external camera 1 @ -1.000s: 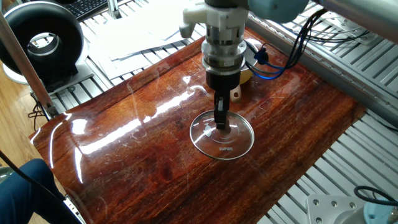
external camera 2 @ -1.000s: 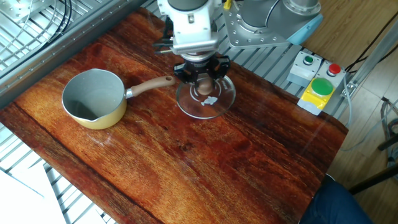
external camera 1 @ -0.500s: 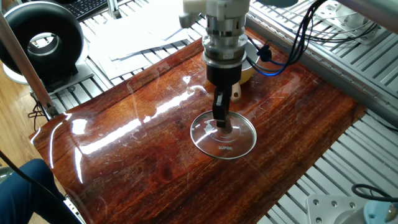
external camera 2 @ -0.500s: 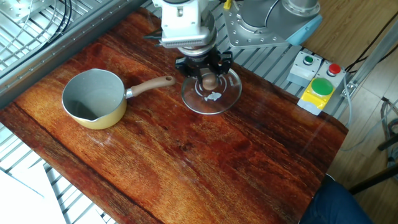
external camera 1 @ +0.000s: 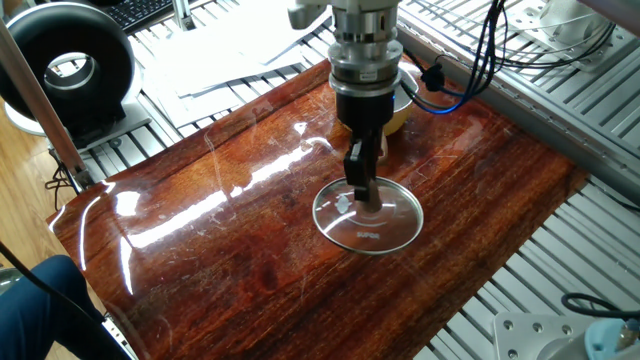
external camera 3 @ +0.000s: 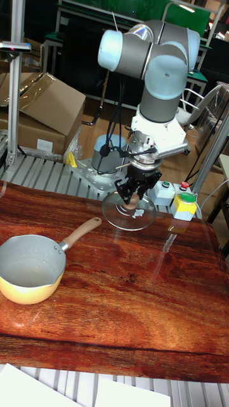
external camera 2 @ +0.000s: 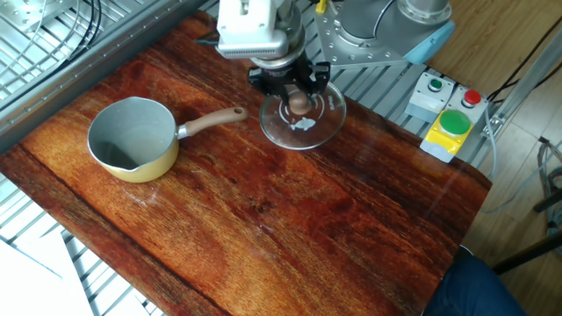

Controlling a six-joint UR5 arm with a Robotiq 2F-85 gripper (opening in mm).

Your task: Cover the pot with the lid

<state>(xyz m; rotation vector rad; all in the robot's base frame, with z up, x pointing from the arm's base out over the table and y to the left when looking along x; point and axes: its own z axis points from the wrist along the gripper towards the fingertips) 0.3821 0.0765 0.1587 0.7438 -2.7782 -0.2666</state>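
Yellow enamel is showing on the pot you are aiming for; it is sitting upright on the wooden table with its mouth open and its light wooden handle pointing toward the lid. Use the pot as your landmark and read rightward from it. Just past the handle's tip you are holding the lid off the table, well to the right of the pot and not over it. The gripper is pinching the brown wooden knob, its fingers closed on either side.

That knob looks like the right place to hold: it is central, so the disc is hanging close to level, and wood probably gives better grip than glass. Judge the lid as stiff, moderately heavy for its size, and breakable; the glass and thin metal rim would likely chip on a hard landing. Further right, beyond the lid, a box with a green button is standing off the table.
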